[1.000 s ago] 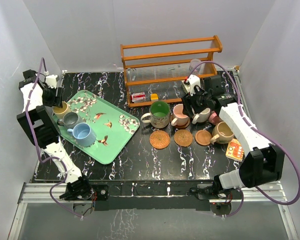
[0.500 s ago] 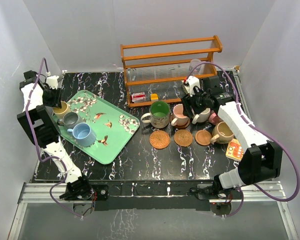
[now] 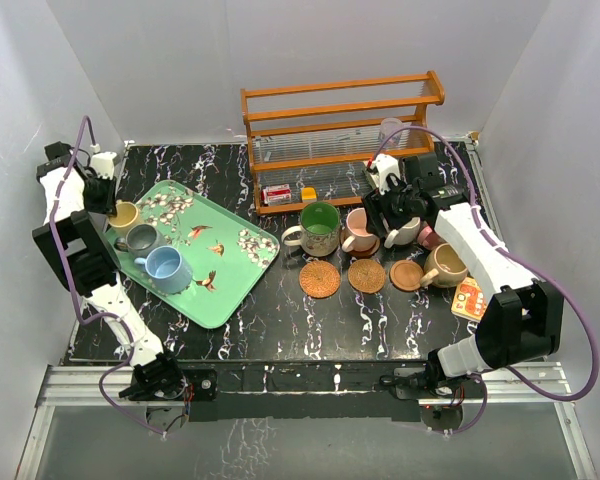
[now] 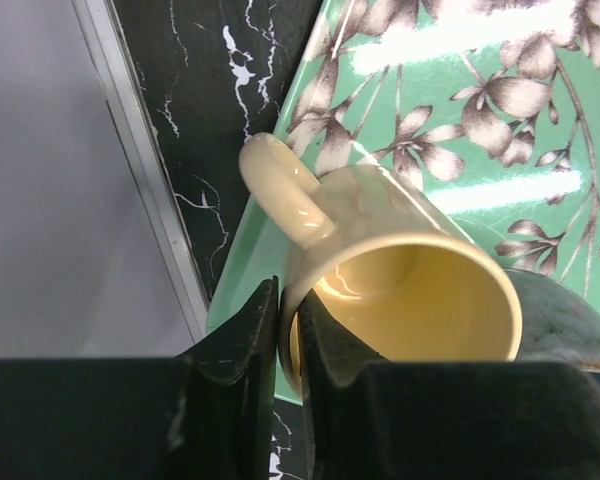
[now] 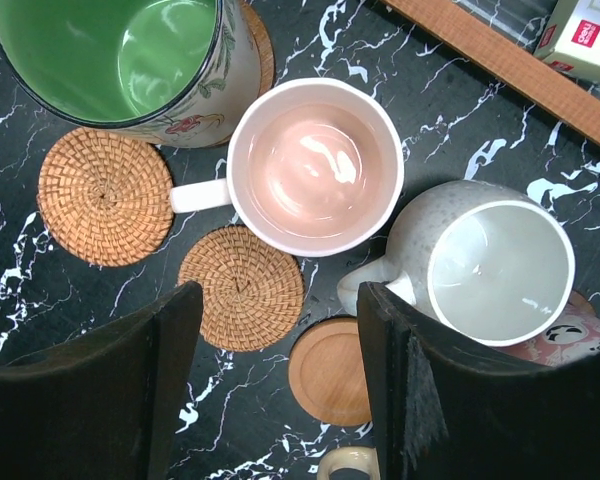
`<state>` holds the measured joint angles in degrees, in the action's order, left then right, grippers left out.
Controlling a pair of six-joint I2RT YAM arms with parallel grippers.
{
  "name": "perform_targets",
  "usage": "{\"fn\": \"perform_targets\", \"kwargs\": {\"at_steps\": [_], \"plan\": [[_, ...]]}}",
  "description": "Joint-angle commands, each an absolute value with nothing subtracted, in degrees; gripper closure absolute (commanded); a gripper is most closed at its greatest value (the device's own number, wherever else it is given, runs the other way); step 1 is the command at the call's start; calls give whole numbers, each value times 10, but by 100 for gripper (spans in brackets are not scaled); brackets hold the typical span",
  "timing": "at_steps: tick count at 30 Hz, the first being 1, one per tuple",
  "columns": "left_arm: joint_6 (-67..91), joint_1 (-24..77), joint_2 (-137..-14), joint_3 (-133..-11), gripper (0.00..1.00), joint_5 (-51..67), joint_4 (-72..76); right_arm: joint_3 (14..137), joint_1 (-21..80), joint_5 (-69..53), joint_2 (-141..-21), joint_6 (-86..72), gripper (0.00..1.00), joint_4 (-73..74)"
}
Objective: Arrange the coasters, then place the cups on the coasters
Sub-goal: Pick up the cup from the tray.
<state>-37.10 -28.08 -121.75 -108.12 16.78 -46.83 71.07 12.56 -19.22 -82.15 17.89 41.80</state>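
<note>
The left hand (image 4: 288,300) pinches the yellow mug (image 4: 380,210) by its rim, beside the handle, at the edge of the green tray (image 4: 500,60). The right hand (image 5: 280,310) hangs wide above the pink mug (image 5: 315,165).

Yellow mug (image 4: 380,215), green floral tray (image 4: 500,130), black marbled table (image 4: 185,90).
</note>
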Motion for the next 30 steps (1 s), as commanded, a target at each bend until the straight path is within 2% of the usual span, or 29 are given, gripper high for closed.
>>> {"fn": "perform_targets", "kwargs": {"at_steps": [1, 4, 16, 23, 30], "plan": [[-354, -277, -1205, -1084, 93, 195, -488, 702, 121, -190, -815, 177, 38, 396], [-330, -273, -1194, -1087, 100, 199, -477, 702, 121, -192, -813, 177, 38, 396], [-174, -236, -1148, -1167, 100, 217, -463, 697, 117, -192, -802, 178, 38, 391], [-86, -142, -1092, -1163, 100, 186, -425, 696, 112, -192, -794, 177, 37, 392], [-18, -38, -1015, -1082, 100, 181, -389, 688, 100, -195, -773, 177, 37, 388]]}}
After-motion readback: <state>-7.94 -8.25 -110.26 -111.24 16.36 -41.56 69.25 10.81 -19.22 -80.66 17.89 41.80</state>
